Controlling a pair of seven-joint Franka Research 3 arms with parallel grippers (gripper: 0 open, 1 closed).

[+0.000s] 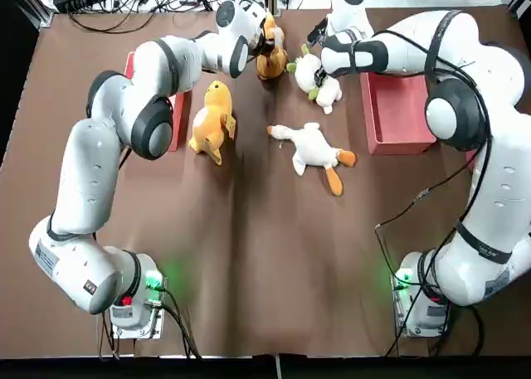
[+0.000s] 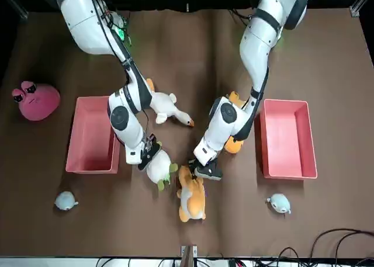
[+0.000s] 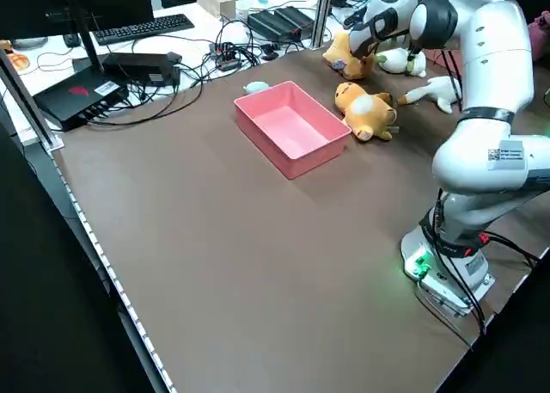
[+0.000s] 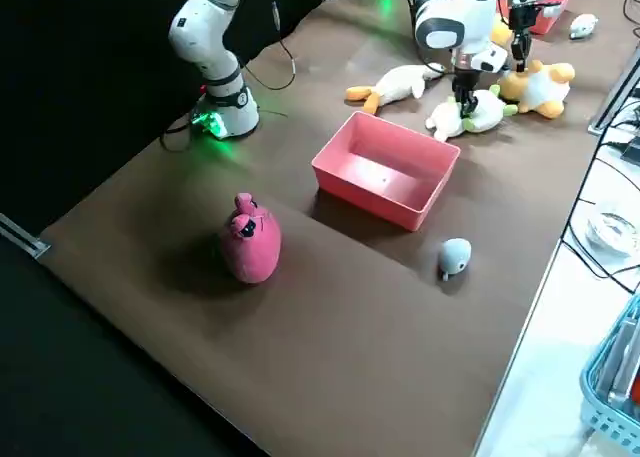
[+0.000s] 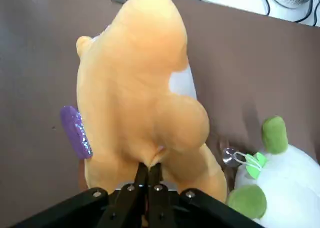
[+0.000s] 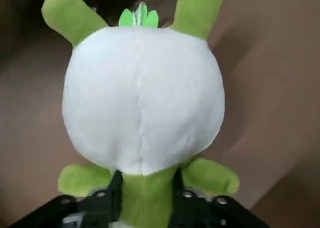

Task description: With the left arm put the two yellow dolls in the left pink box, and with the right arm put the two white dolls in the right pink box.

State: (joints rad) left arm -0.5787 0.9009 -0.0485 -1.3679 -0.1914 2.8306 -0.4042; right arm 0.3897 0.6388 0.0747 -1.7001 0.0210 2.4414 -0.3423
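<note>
My left gripper (image 1: 267,41) is at the far middle of the table, shut on a pinch of one yellow doll (image 5: 135,98), a golden plush with a pale patch. The other yellow doll (image 1: 211,122) lies beside the left pink box (image 2: 286,138), which the left arm mostly hides from above. My right gripper (image 2: 146,156) is closing on the green lower part of the round white doll (image 6: 142,98). The white goose (image 1: 315,149) lies in the middle of the table. The right pink box (image 1: 397,114) holds nothing.
A pink plush (image 2: 36,99) sits beyond the right box at the robot's far right. Two small blue-grey toys (image 2: 65,201) (image 2: 279,203) lie near the far edge. Cables and a keyboard (image 3: 142,27) sit off the table's edge.
</note>
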